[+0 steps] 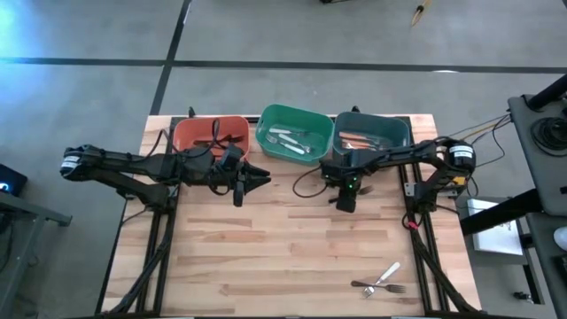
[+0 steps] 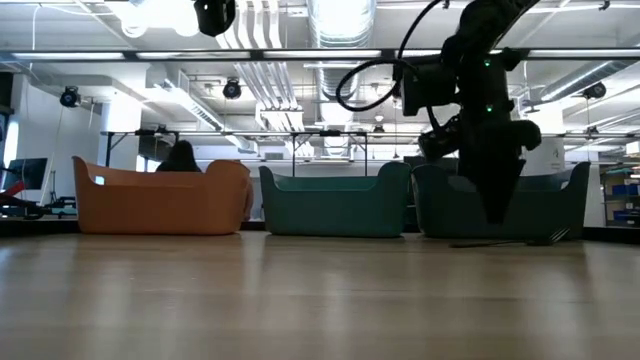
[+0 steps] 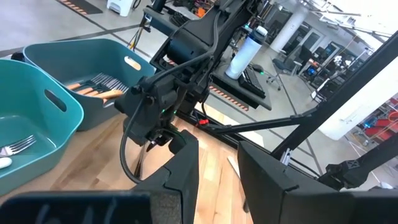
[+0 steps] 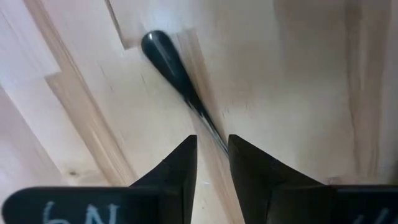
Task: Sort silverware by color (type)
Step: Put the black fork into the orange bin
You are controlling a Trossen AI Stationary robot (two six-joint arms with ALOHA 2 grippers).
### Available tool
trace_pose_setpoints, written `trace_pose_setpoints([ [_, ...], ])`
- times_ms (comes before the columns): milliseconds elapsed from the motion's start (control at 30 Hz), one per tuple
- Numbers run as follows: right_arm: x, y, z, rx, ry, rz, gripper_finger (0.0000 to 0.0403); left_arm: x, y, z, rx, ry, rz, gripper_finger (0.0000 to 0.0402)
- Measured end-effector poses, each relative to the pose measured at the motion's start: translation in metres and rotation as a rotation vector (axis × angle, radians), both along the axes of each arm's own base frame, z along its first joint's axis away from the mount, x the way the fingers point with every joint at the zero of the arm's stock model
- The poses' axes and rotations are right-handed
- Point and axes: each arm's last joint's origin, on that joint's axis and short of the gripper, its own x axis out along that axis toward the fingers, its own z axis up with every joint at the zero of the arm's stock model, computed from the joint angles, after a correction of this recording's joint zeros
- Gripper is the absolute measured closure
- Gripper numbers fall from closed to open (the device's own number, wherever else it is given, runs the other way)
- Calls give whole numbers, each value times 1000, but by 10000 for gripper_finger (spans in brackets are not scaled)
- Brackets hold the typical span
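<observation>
Bright overhead ceiling lights, soft shadows, blurred wrist close-up

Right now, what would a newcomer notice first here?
A red-orange bin, a green bin and a teal bin line the far edge of the table. The right hand points down in front of the teal bin, with a black-handled fork just ahead of it. Two loose forks lie near the opposite edge, on the right arm's side.

We see grey concrete floor [image 1: 354, 35] crossed by dark lines around the pale wood desk [image 1: 266, 257]. Across the room, white ceiling ducts [image 2: 340, 20] and bright strip lights [image 2: 160, 15] hang overhead, and a person [image 2: 181, 157] sits far back.
</observation>
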Motion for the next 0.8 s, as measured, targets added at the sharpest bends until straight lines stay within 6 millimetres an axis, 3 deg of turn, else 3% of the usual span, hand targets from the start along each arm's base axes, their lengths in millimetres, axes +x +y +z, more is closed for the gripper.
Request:
trace_pose_setpoints([
  [500, 0, -1, -47, 15, 136, 94, 337, 0, 0, 0, -1, 1, 0, 308],
  [667, 1, -1, -53, 18, 155, 102, 383, 0, 0, 0, -12, 0, 0, 308],
  [800, 1, -1, -51, 18, 147, 96, 391, 0, 0, 0, -12, 1, 1, 308],
])
